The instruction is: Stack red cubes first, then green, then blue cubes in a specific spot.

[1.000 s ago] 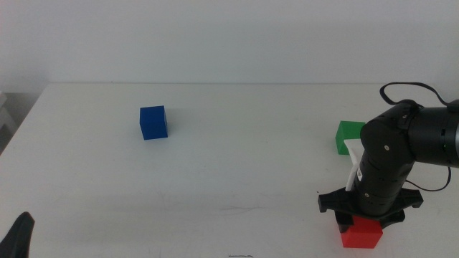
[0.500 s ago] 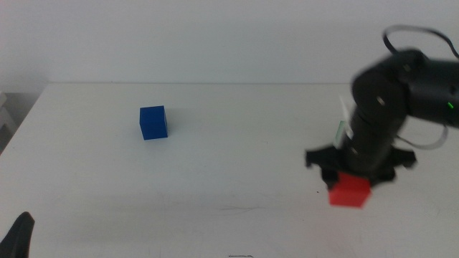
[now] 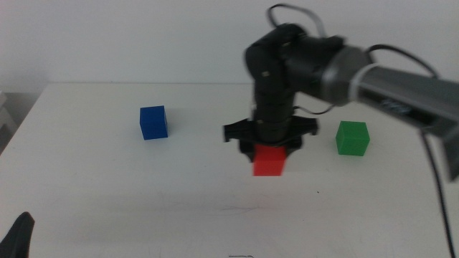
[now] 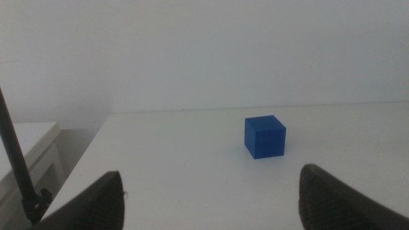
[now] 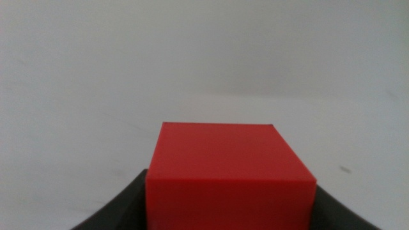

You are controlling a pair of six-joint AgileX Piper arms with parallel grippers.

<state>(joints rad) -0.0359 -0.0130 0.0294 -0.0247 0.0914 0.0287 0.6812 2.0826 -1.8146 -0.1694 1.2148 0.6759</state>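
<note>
My left gripper (image 3: 18, 233) waits at the near left corner, jaws wide apart. Mid-surface (image 3: 179, 193), my right gripper (image 3: 270, 150) has its jaws clamped on the red cube (image 3: 270, 160). Green cube (image 3: 352, 137) sits right, blue cube (image 3: 153, 122) far left.

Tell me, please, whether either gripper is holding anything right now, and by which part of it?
The right gripper holds the red cube, its jaws clamped on two opposite side faces. The left gripper is open and holds nothing.
</note>
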